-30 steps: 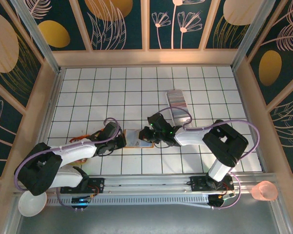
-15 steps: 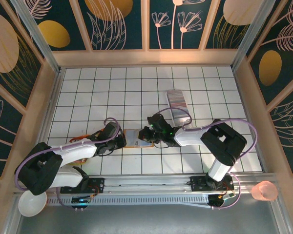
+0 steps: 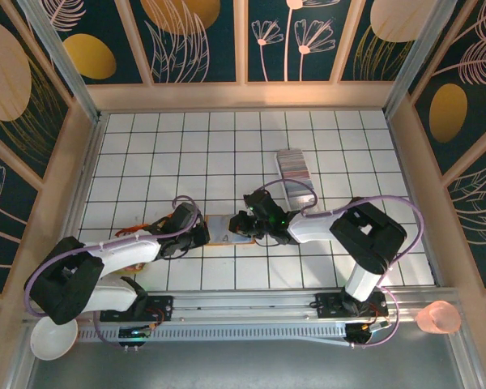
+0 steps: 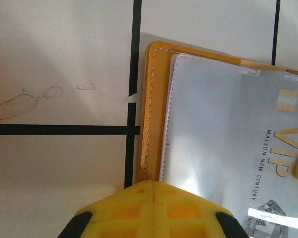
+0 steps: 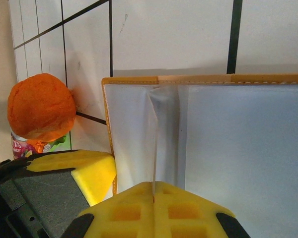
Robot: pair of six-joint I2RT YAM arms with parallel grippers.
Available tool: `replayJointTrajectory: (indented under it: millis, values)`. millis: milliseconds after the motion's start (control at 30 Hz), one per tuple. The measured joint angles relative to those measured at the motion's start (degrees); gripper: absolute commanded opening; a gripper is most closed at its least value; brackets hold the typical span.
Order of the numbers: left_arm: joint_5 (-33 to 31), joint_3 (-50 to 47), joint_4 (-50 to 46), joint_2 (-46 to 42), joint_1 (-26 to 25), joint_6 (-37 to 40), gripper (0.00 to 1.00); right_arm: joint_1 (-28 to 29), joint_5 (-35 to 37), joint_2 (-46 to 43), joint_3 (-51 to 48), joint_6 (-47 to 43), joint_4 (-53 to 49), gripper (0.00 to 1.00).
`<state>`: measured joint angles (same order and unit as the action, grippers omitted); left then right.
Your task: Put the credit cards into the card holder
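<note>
**A:** At mid-frame in the top view, the card holder [image 3: 227, 229] lies open and flat on the gridded table [image 3: 186, 146]. Confirm?

**B:** Confirmed. The left gripper [image 3: 201, 235] is at its left edge and the right gripper [image 3: 243, 226] over its middle.

**A:** Left wrist view?

**B:** The left gripper [image 4: 151, 186] is closed. Its yellow pads [image 4: 124, 208] meet in one seam at bottom centre, over the card holder [image 4: 153, 114] at its tan stitched border. Pinched or only pressed: cannot tell. To the right, a clear sleeve [image 4: 203, 109] lies over a VIP card [image 4: 283, 148].

**A:** Right wrist view?

**B:** The right gripper [image 5: 154, 187] is also closed. A thin pale sheet [image 5: 153, 139] stands on edge and runs down into the seam. Card or sleeve leaf: cannot tell, nor whether it is clamped. An orange rounded object [image 5: 41, 106] sits at left, beside the holder's corner.

**A:** Stock of cards?

**B:** The credit cards [image 3: 292, 164] stand on edge in a row in a clear tray [image 3: 296, 188], up and to the right of the holder and apart from it.
</note>
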<state>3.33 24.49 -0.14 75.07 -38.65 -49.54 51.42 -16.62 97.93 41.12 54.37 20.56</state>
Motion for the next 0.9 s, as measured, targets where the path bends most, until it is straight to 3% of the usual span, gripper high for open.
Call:
replayJointTrajectory:
  millis: [367,633,800,900]
  values:
    - [0.0,0.0,0.1,0.1,0.0,0.0,0.0,0.2,0.5,0.0,2.9,0.0,-5.6,0.0]
    - [0.0,0.0,0.1,0.1,0.0,0.0,0.0,0.3,-0.2,0.4,3.1,0.2,-3.9,0.0]
    - [0.0,0.0,0.1,0.1,0.0,0.0,0.0,0.3,-0.4,0.9,3.1,0.3,-3.7,0.2]
    - [0.0,0.0,0.1,0.0,0.0,0.0,0.0,0.7,0.2,1.2,3.4,-0.2,-5.4,0.25]
